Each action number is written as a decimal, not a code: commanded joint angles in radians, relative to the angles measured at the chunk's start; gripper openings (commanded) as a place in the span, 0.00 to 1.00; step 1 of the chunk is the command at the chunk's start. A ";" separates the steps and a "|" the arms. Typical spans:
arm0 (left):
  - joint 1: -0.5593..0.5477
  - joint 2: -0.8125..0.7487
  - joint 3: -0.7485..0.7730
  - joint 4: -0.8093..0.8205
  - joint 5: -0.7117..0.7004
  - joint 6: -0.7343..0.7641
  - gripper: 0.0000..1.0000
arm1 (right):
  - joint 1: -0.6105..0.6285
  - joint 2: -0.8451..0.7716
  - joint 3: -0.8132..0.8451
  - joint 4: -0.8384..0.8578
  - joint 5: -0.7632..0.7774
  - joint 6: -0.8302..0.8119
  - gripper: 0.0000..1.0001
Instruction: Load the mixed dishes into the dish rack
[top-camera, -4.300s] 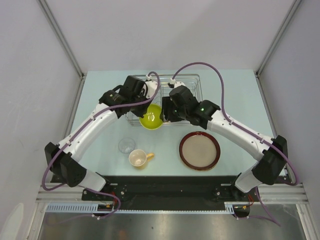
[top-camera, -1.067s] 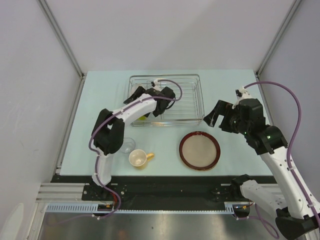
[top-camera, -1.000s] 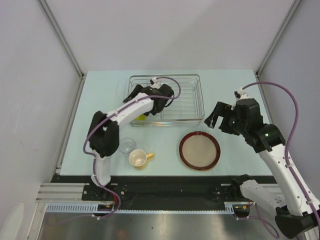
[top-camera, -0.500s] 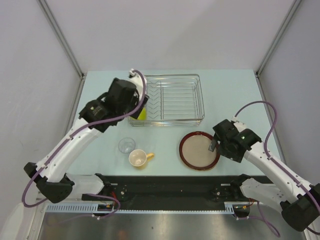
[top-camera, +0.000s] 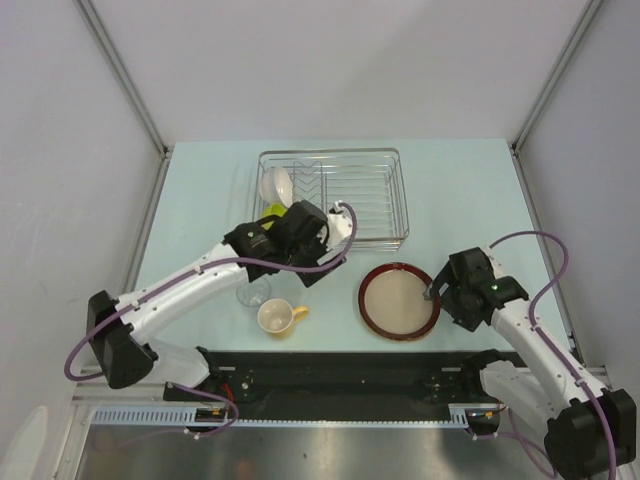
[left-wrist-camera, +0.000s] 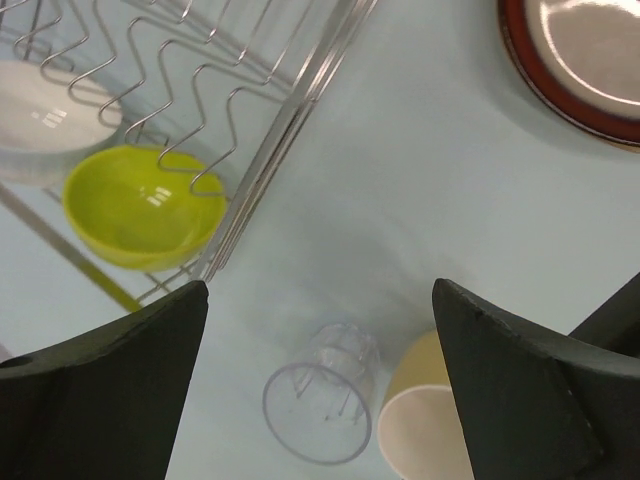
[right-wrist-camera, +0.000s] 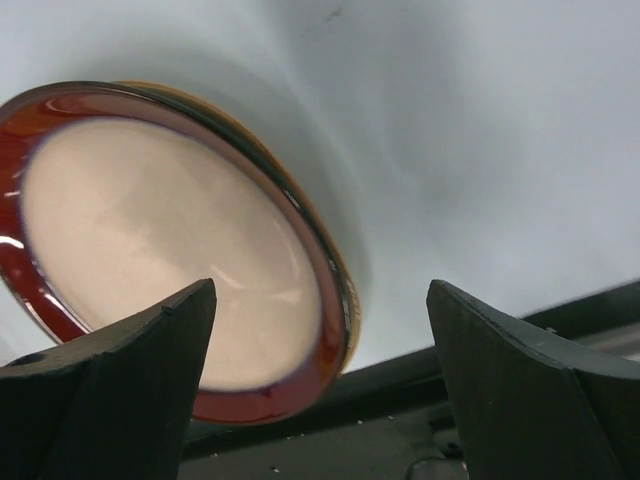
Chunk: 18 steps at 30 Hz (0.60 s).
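Mug (left-wrist-camera: 425, 436) beside glass (left-wrist-camera: 318, 408), plate (right-wrist-camera: 160, 270) by right tool (right-wrist-camera: 320, 385)

Silver wire dish rack (top-camera: 372, 186) holding two dishes at its left end: white bowl (top-camera: 276, 184) standing on edge, lime-green bowl (left-wrist-camera: 140, 205) sitting just beside it at the near corner. Outside the rack, small clear glass (left-wrist-camera: 320, 405) and tan-yellow mug (top-camera: 277, 317) standing upright close together; red-rimmed beige plate (top-camera: 400, 301) lying flat to their right

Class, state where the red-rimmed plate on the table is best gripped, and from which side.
Take the red-rimmed plate by its right rim, the open right tool coming low from the right: it lies flat, but the flared rim stands off the table, likely admitting a finger beneath.
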 joint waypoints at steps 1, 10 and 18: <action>-0.044 0.054 -0.066 0.142 0.046 0.043 0.98 | -0.025 0.035 -0.023 0.156 -0.096 -0.028 0.90; -0.065 0.213 -0.081 0.277 0.018 0.111 0.99 | -0.056 0.043 -0.066 0.187 -0.121 -0.041 0.77; -0.082 0.339 -0.060 0.334 0.040 0.114 0.99 | -0.082 0.008 -0.114 0.208 -0.176 -0.041 0.68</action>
